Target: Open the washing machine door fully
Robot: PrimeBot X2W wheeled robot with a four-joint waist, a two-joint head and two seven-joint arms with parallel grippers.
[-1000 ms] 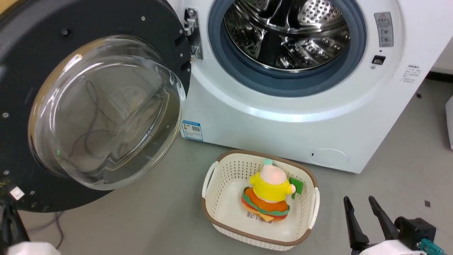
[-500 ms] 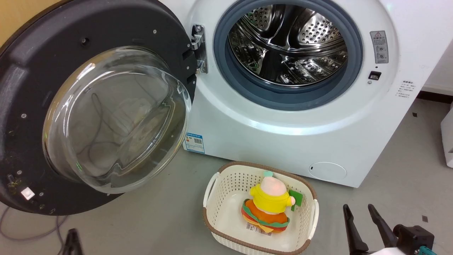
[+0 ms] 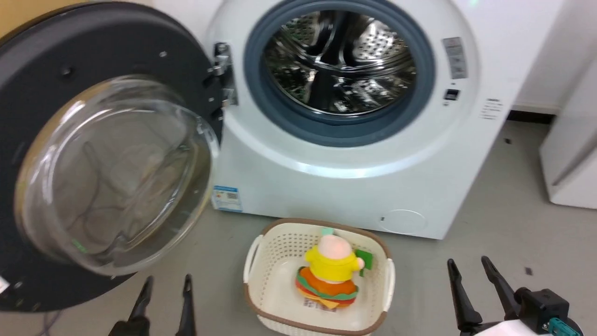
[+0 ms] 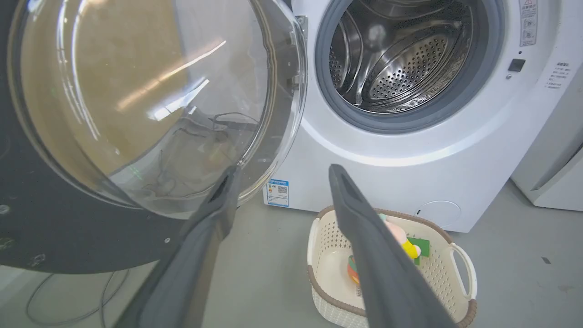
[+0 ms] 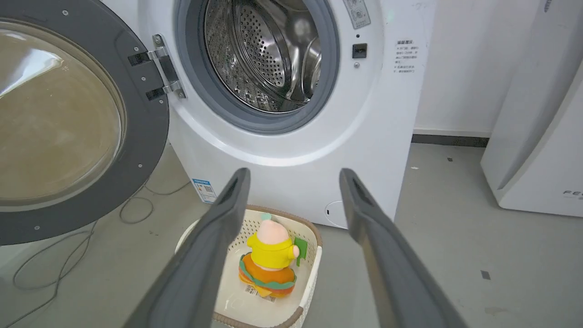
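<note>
left pincer [image 3: 168, 278] gapes empty near washing machine door [image 3: 93, 42].

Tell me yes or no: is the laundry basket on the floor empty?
No, a yellow-and-orange plush toy sits inside the white basket.

The washing machine door [image 3: 93, 42] runs off the head view's left edge, and off the left and top edges of the left wrist view. The washing machine [image 3: 336, 177] loses its top to the upper edge, and the print on its grey label [image 3: 454, 57] is blurred past reading. The left gripper [image 3: 168, 278] is cut off at the bottom edge just below its fingers [image 3: 187, 303]. In the left wrist view one of them hides most of the plush toy [image 4: 401, 233]. The white appliance [image 3: 571, 154] runs off the right edge.
</note>
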